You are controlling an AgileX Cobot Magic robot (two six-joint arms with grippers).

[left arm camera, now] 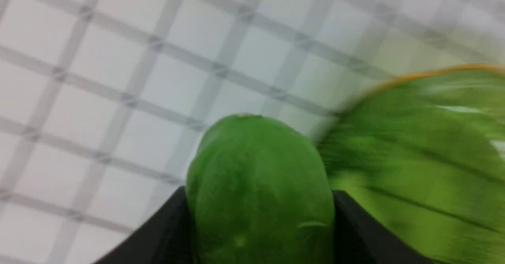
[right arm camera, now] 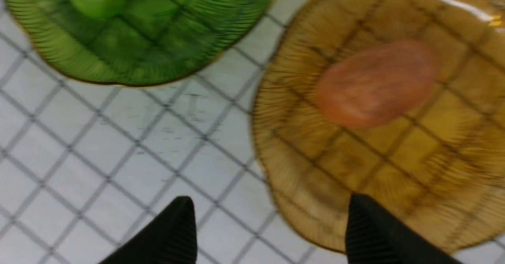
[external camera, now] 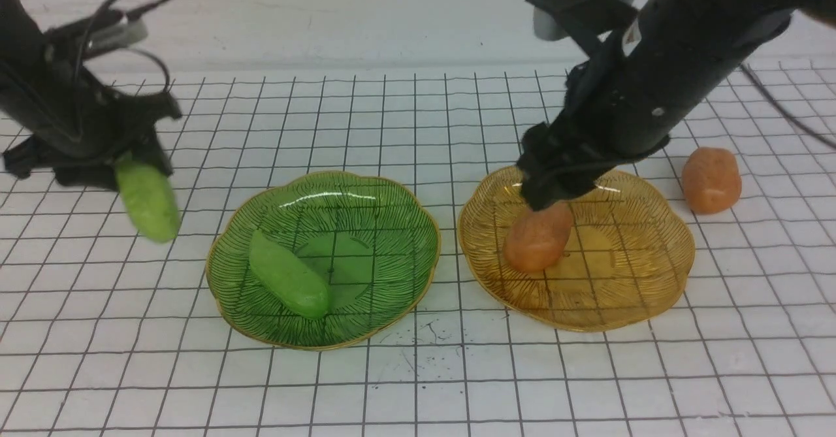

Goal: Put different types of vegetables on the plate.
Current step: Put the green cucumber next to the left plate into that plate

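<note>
"Green is what your left gripper (external camera: 121, 166) carries: its jaws are clamped on a matte, light-green oblong, the held cucumber (external camera: 149, 200), which hangs tip-down clear of the worktop (external camera: 418, 372) near its left edge."

"And my right one?"

"Your right gripper (right arm camera: 270, 205) has its fingers apart with nothing between them. It hangs over the amber plate (external camera: 653, 260), at the rim that faces the green plate (external camera: 392, 228)."

"Count the pieces for me."

"You have four vegetables, two of each kind. The cucumbers are the held one and the second cucumber (external camera: 289, 277), which lies slantwise in the green plate. The potatoes are orange-brown rounded lumps. The plated potato (external camera: 537, 240) lies in the amber plate. The loose potato (external camera: 710, 179) sits on the worktop toward the right edge, near that plate but apart from it. There are two plates, both ribbed and see-through with wavy gold rims, side by side mid-worktop."

"And the surface?"

"It is white, ruled with a dark grid, with faint scuffs toward the near edge between the plates. A plain white wall (external camera: 326, 12) stands behind the far edge."
</note>
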